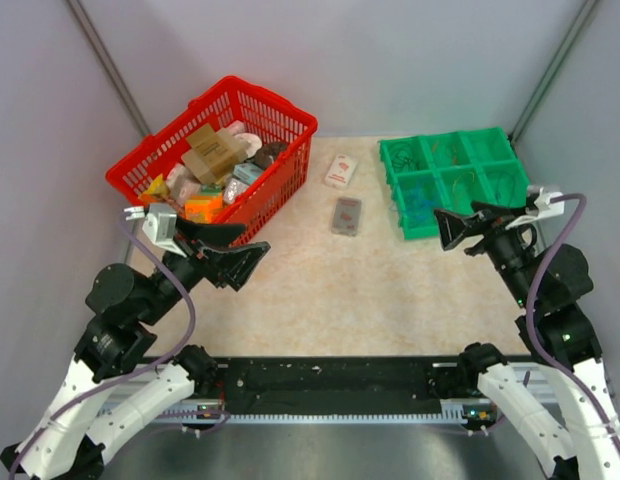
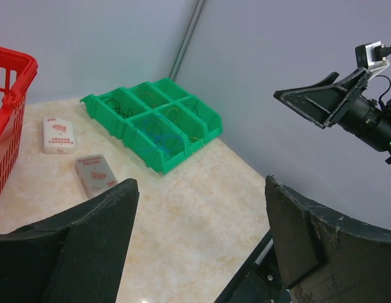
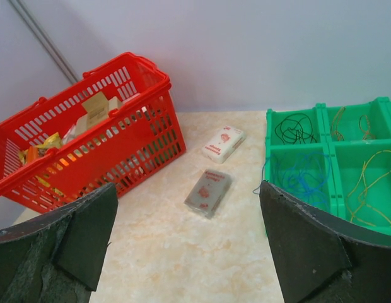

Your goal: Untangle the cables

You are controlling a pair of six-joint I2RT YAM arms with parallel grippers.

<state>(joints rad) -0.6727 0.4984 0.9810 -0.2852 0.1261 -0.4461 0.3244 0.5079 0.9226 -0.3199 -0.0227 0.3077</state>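
Pale grey walls (image 1: 390, 60) enclose a beige marbled tabletop (image 1: 370, 300)

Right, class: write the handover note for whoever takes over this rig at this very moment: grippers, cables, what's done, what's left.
Left gripper: open, empty, near the red basket.
Right gripper: open, empty, near the green tray.
Black cable, blue cable, orange cable and yellow cable: each in its own tray compartment.
Done: colours look separated.
Left: a blue strand seems to hang over the tray wall, so tuck it in. Remaining knots are too small to tell.
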